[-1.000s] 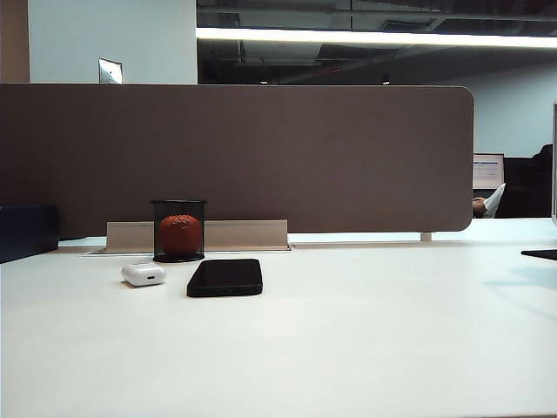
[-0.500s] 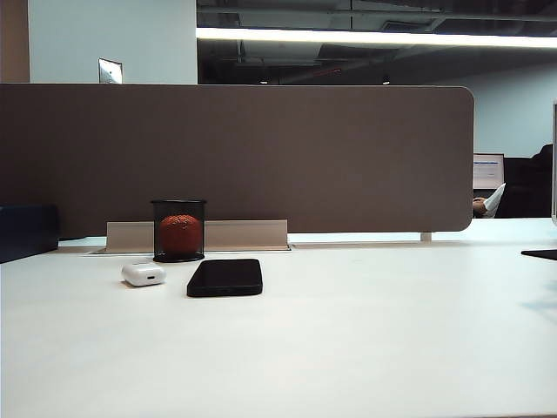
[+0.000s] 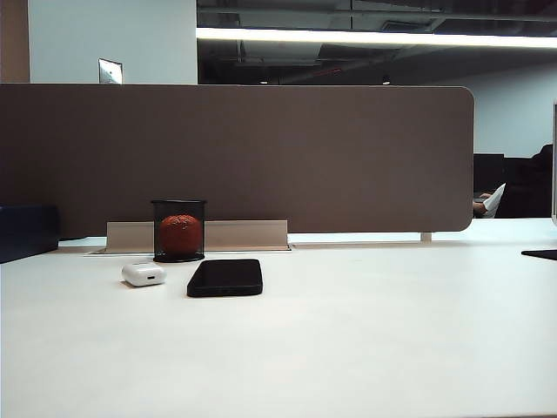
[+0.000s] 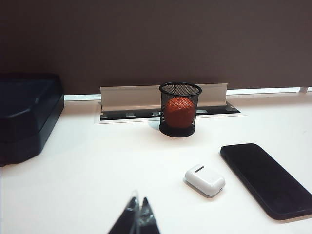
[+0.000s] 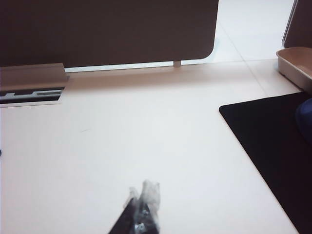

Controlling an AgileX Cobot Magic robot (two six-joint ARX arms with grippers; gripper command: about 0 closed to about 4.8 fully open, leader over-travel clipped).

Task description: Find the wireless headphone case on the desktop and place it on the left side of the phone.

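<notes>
Now wireless headphone case (image 4: 205,179) near closed left end effector (image 4: 138,214); right end effector (image 5: 141,207) closed.

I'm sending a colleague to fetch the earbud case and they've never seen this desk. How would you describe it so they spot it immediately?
Start at the tall brown partition behind the white desktop; at its foot stands a black mesh cup holding an orange ball. In front of that cup, left of the flat black phone, lies the wireless headphone case. It is the only small, glossy white, rounded item there.
</notes>
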